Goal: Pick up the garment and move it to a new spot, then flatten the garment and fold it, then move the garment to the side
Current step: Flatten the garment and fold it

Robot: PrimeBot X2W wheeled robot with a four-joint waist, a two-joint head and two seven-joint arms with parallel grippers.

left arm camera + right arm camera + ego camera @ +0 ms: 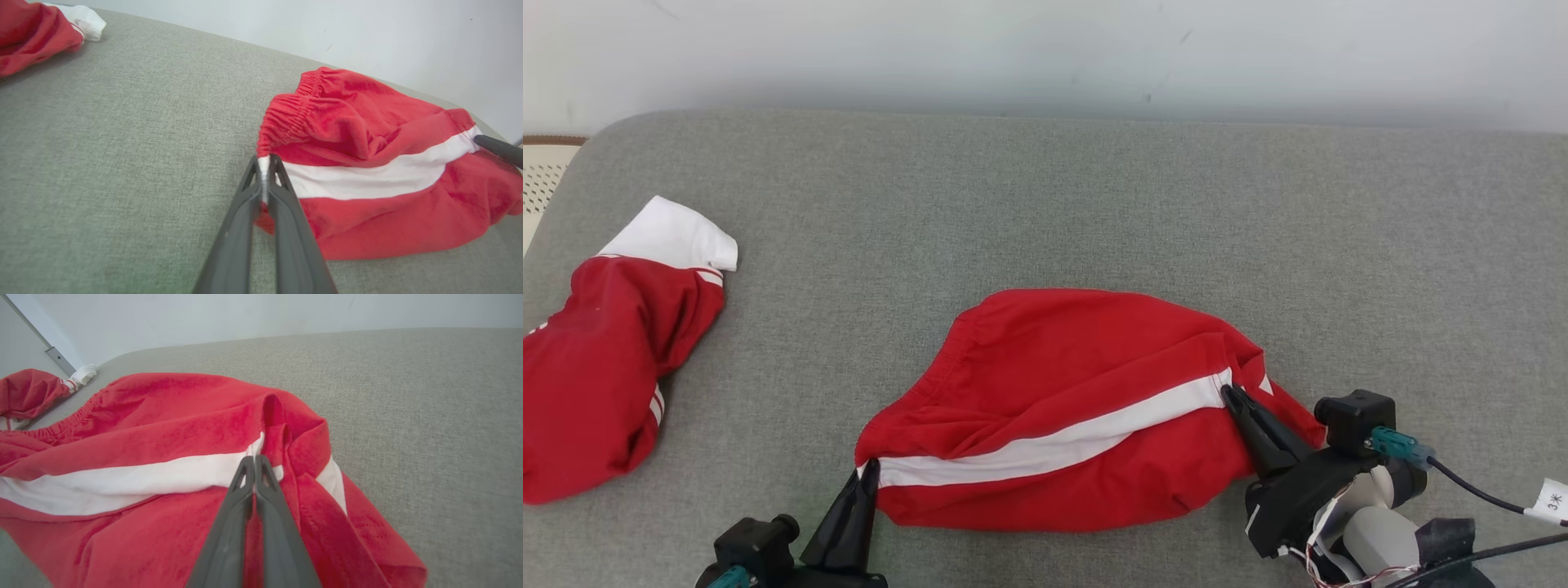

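I count two red garments: the striped garment (1062, 392) and a second garment (596, 367). One grey padded surface (1094, 204). Two pincers, the left pincer (870, 469) and the right pincer (1229, 392).

- Shorts (1062, 376): bright red, with one broad white stripe (1045, 447) along the side. The gathered waistband (294, 110) is the same red.
- Second garment (596, 367): red, with a white end panel (674, 237) and thin white stripes.
- Desk (1094, 204): mid-grey woven fabric with a fine heathered fleck.
- Wall (1045, 49): pale grey-white with a few dark specks.
- Left tool (872, 465) and right tool (1227, 390): matt charcoal-black fingers.
- Connector (1392, 445) by the right tool: teal.
- Cable (1474, 488): black.
- Tag (1553, 500): white with a black marking.
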